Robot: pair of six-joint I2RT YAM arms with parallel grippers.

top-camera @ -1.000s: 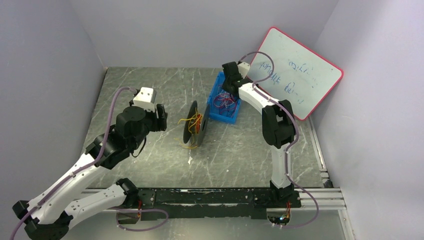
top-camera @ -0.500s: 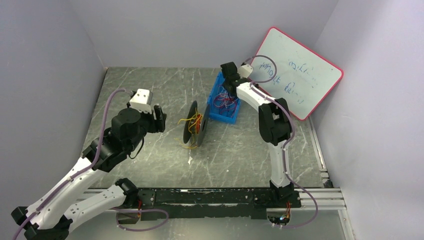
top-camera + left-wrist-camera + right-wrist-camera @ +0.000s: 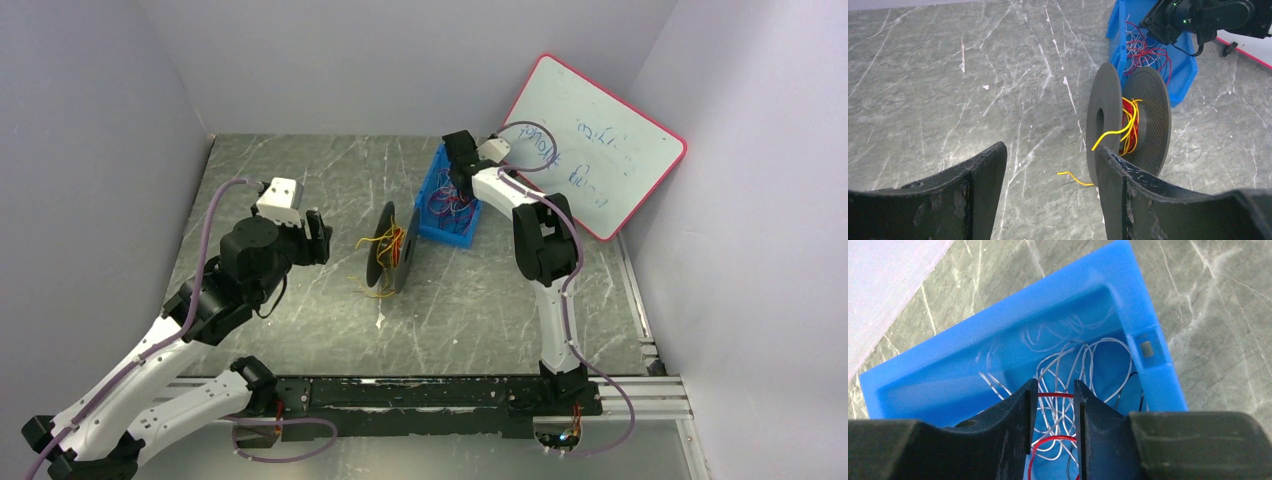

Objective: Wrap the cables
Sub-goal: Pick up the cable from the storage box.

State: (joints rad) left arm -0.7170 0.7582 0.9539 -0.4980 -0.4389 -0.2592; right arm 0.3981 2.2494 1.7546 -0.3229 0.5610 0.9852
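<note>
L gripper (image 3: 1049, 157) sits left of spool (image 3: 1109, 87), apart from it, fingers wide, nothing held. Spool stands on edge on table (image 3: 300, 170). Red + yellow cables (image 3: 1129, 125) wound on its hub, one yellow end loose on table at spool's near-left foot. Bin (image 3: 446, 238) just right of spool & behind it; touching or not, can't tell. More cables inside, red + white. R gripper (image 3: 1053, 402) is down in bin, fingers narrow but apart; strands cross the gap, not pinched. Whiteboard (image 3: 595, 145) well right of spool.
</note>
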